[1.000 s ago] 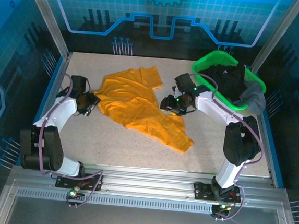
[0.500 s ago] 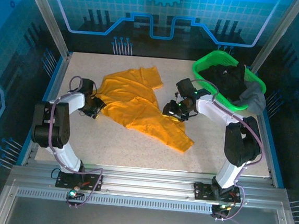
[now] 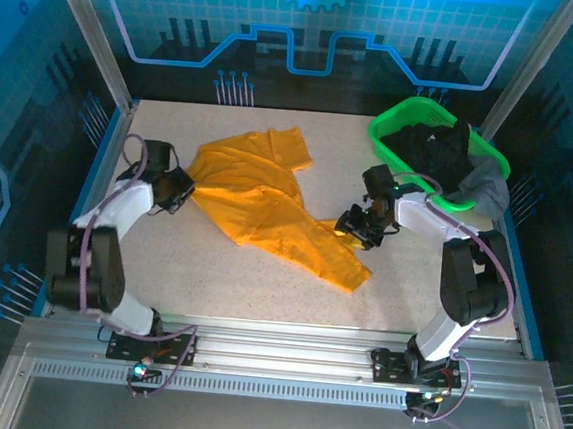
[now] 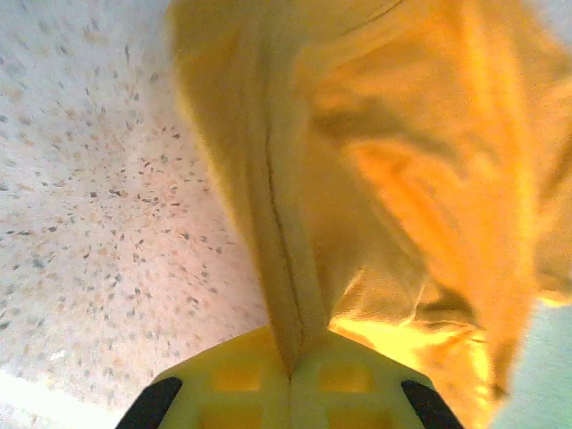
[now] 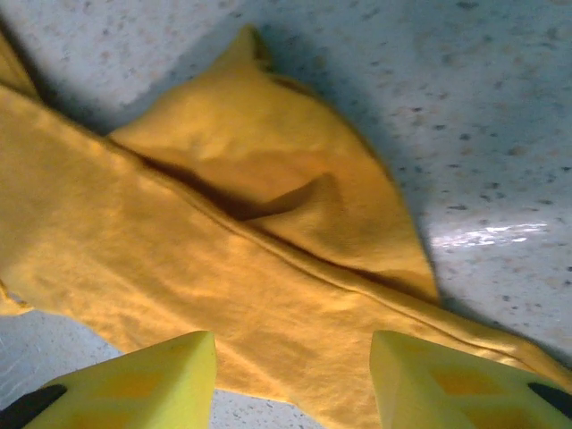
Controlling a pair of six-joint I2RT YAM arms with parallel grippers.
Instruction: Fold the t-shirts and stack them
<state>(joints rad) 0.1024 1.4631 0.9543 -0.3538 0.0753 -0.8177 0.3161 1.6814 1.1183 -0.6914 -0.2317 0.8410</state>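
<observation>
My left gripper (image 4: 290,380) is pinched shut on a fold at the left edge of the t-shirt (image 3: 267,208), and my right gripper (image 3: 353,227) hangs with fingers apart over its right edge, holding nothing. The shirt lies crumpled mid-way across the table (image 3: 260,288), its long axis running far-left to near-right between them, so I judge the right gripper's bite comes next.

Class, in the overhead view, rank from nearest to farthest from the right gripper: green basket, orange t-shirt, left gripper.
1. t-shirt, directly under the right gripper.
2. green basket, behind it, far right.
3. left gripper, across the table, at the shirt's left edge.
</observation>
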